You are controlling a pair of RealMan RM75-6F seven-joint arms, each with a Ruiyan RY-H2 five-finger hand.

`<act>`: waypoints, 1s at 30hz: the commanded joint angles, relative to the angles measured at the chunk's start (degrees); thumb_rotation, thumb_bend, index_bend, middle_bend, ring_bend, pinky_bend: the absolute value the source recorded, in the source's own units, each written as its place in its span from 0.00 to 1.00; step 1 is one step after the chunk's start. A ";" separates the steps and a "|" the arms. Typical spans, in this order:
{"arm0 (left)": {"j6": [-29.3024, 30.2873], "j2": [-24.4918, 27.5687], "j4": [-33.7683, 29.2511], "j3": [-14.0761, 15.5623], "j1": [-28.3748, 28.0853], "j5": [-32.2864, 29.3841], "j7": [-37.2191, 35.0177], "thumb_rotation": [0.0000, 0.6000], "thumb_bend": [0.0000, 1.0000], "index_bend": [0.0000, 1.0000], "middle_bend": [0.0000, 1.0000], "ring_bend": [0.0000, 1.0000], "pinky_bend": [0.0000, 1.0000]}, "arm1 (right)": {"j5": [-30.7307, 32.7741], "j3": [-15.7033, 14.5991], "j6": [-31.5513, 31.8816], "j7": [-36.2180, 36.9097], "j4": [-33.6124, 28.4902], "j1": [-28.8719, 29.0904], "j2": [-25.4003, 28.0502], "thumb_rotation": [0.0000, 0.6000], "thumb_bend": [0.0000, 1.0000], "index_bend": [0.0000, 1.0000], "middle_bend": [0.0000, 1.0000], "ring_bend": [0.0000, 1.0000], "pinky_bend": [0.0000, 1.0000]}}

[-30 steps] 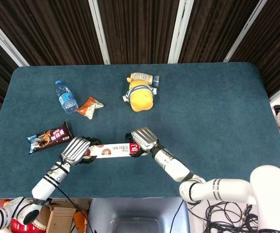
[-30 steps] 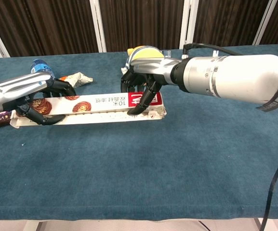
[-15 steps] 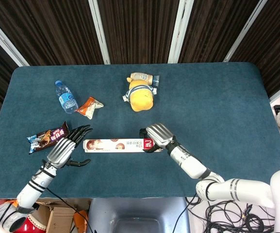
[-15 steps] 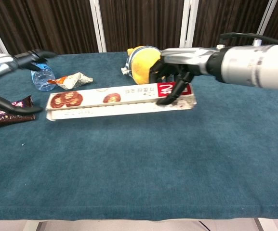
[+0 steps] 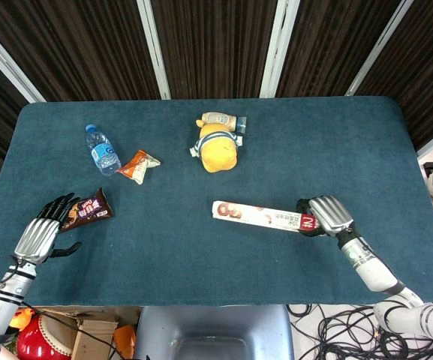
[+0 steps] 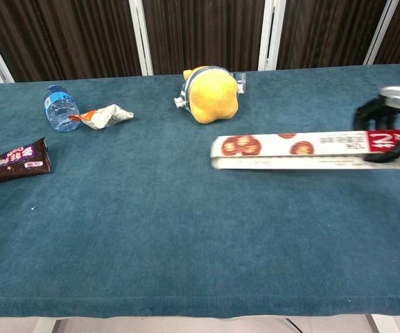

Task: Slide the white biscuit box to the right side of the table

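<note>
The white biscuit box (image 5: 265,216) is held above the surface (image 5: 336,142), right of centre, long axis running roughly left to right, with its far end angled slightly toward the front edge. The right hand (image 5: 325,216) grips the box at its red-printed end, fingers curled over the top face and down the far side; the chest view shows dark fingers (image 6: 374,111) wrapped around that end. The left hand (image 5: 40,236) moves above the left front corner with its fingers apart, holding nothing, just beside the chocolate bar wrapper (image 5: 81,211).

Step in hand: carry the box rightward above the surface and set it down.

Recommended practice, as a judgement:

1. Keep the box clear of the surface until it is set down. Carrying from one end tends to swing the free end, so the move should follow the box's long axis.
2. Maintain light grip pressure only. Thin carton is likely to buckle under a hard squeeze.
3. Watch the front edge. The gripped end already sits nearer the front, so any further drift forward risks overhang.
4. Stop with the whole box on the surface; bare surface remains to the right of the hand.
5. The plush toy (image 5: 218,142), water bottle (image 5: 102,150) and snack packet (image 5: 139,166) stand well apart from the path and need no allowance.
</note>
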 commanded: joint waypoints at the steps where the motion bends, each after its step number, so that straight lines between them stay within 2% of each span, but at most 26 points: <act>1: -1.69 -1.47 2.31 0.64 0.33 -0.25 -1.57 1.00 0.24 0.00 0.00 0.00 0.11 | -1.15 -1.84 -1.15 4.86 7.49 -3.55 -2.60 1.00 0.28 0.46 0.46 0.35 0.43; 4: -1.51 -1.74 2.70 0.65 0.37 0.35 -1.66 1.00 0.25 0.00 0.00 0.00 0.11 | -1.61 -2.61 -5.02 6.72 7.40 -3.20 -1.32 1.00 0.27 0.12 0.20 0.13 0.26; 6: -1.13 -1.47 2.16 0.64 0.54 0.68 -1.28 1.00 0.25 0.00 0.00 0.00 0.11 | -1.84 -2.88 -6.31 5.89 6.04 -3.07 0.54 1.00 0.22 0.01 0.06 0.03 0.17; 8: -0.70 -0.85 1.12 0.71 0.93 0.82 -0.46 1.00 0.25 0.00 0.00 0.00 0.11 | -1.70 -2.85 -5.48 3.97 3.90 -3.89 2.42 1.00 0.15 0.00 0.00 0.00 0.10; 12: -1.58 2.77 -4.14 1.65 2.32 -0.45 3.07 1.00 0.28 0.00 0.00 0.00 0.12 | -1.46 -2.90 -1.09 -0.33 -3.21 -6.74 7.53 1.00 0.12 0.00 0.00 0.00 0.06; 15: -0.92 6.64 -11.18 1.66 4.43 -3.49 8.08 1.00 0.31 0.00 0.00 0.00 0.12 | -0.21 -2.81 6.74 -6.87 -9.83 -11.42 11.50 1.00 0.11 0.00 0.00 0.00 0.02; 17: 2.10 7.71 -14.74 1.42 6.80 -5.16 11.58 1.00 0.31 0.00 0.00 0.00 0.12 | 1.78 -2.80 15.56 -15.76 -14.99 -16.53 13.43 1.00 0.11 0.00 0.00 0.00 0.01; 20: 7.41 7.08 -16.92 1.56 10.27 -5.40 15.14 1.00 0.32 0.00 0.01 0.00 0.12 | 3.87 -2.52 28.80 -26.01 -20.76 -24.11 12.69 1.00 0.11 0.00 0.00 0.00 0.00; 22: 9.76 6.85 -17.48 2.14 11.55 -4.27 19.31 1.00 0.32 0.00 0.00 0.00 0.11 | 2.32 -3.29 34.35 -29.50 -21.74 -27.56 11.28 1.00 0.11 0.00 0.00 0.00 0.00; 24: 11.79 6.59 -18.14 2.19 12.49 -3.21 20.75 1.00 0.33 0.00 0.00 0.00 0.11 | 0.54 -3.97 36.59 -31.27 -22.41 -29.16 10.92 1.00 0.11 0.00 0.00 0.00 0.00; 30: 15.13 6.12 -19.70 2.32 14.33 -0.55 23.20 1.00 0.33 0.00 0.00 0.00 0.11 | 0.89 -0.60 39.97 -29.58 -24.03 -31.73 9.72 1.00 0.11 0.00 0.00 0.00 0.00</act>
